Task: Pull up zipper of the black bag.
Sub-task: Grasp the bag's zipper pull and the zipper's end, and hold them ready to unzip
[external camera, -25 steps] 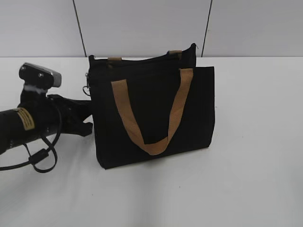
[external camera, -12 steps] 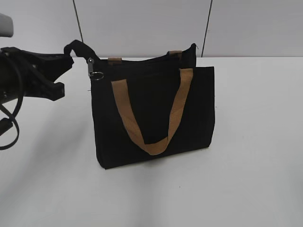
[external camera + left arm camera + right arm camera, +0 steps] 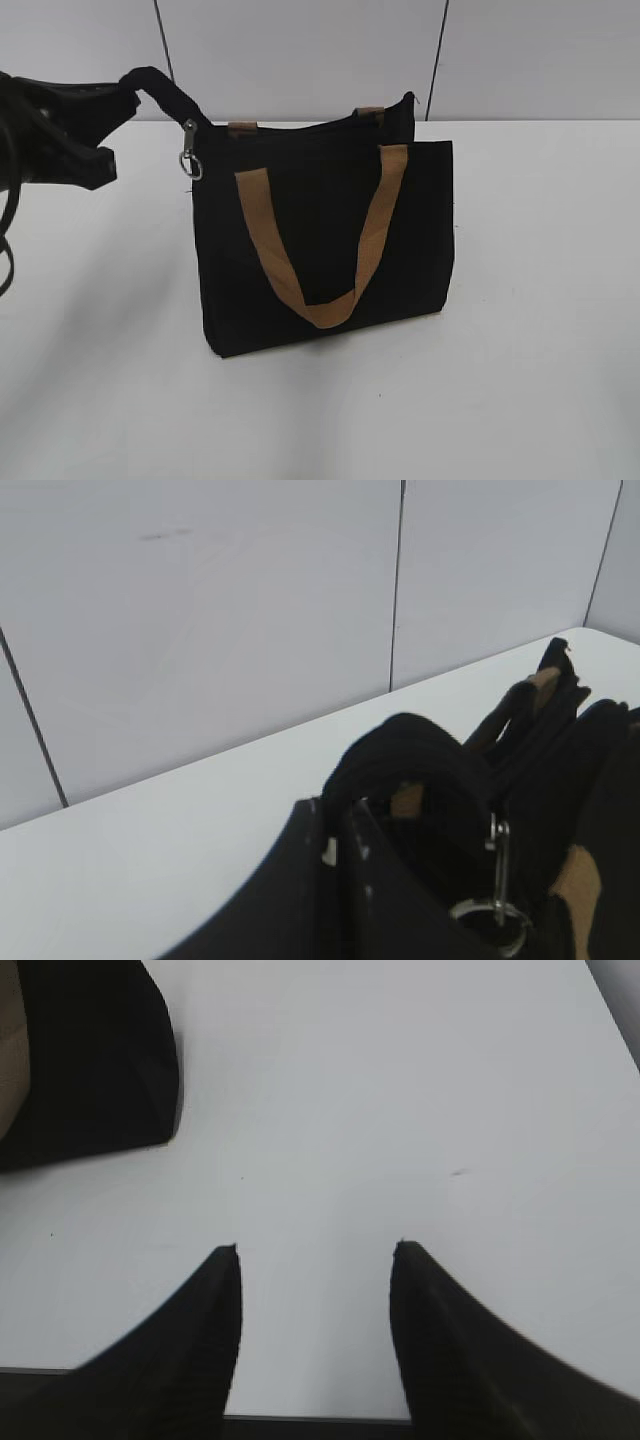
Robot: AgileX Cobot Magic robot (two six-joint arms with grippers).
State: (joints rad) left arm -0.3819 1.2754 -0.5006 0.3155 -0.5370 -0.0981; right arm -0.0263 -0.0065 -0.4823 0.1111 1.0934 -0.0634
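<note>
One black bag [image 3: 325, 240] stands upright on the white table [image 3: 520, 380], a little left of the middle, its long axis running left to right and its broad front face turned toward the near side. Two tan handles show: the front handle [image 3: 320, 240] hangs down the face in a loose U, and only the two ends of the rear handle [image 3: 242, 126] peek above the far top edge. The zipper [image 3: 300, 128] runs along the top edge from the far right corner to the left corner, where a black fabric tab [image 3: 160, 88] rises up and out to the left. The left gripper [image 3: 118, 98], reaching in from the left edge, has its fingers pressed together on the end of that tab. Just below the tab, at the bag's upper left corner, a single silver pull with a ring [image 3: 190, 158] dangles downward; the left wrist view shows the same ring [image 3: 490, 918] hanging beside the closed fingers [image 3: 345, 880]. The right gripper [image 3: 315, 1250] hovers over bare table with its two fingers spread apart and holding nothing, a corner of the bag [image 3: 90, 1060] off to its far left.
</note>
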